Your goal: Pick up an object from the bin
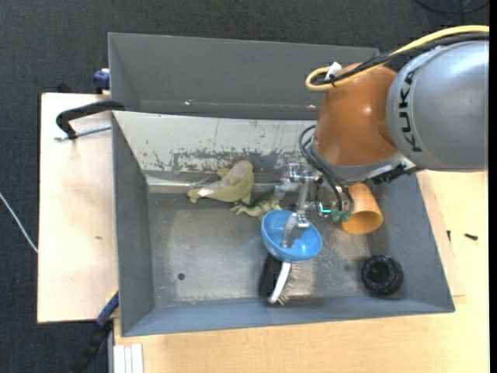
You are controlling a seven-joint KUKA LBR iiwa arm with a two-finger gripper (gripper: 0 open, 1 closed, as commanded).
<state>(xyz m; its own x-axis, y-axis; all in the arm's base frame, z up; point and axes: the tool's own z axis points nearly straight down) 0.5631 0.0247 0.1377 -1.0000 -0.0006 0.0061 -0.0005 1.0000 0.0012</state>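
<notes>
My gripper (297, 225) hangs low in the right half of the bin, and its metal tip reaches down into a small blue bowl (289, 243) on the floor. Just below the bowl and touching it lies a black brush with pale bristles (279, 280). To the right of the gripper an orange cup (363, 210) lies on its side against the bin's right wall. A yellow-green toy lizard (235, 186) sprawls to the gripper's left, along the back wall.
A black round cap (382, 275) sits in the front right corner. The arm's orange cover and cables hang over the back right of the bin. Bare floor stretches across the left half.
</notes>
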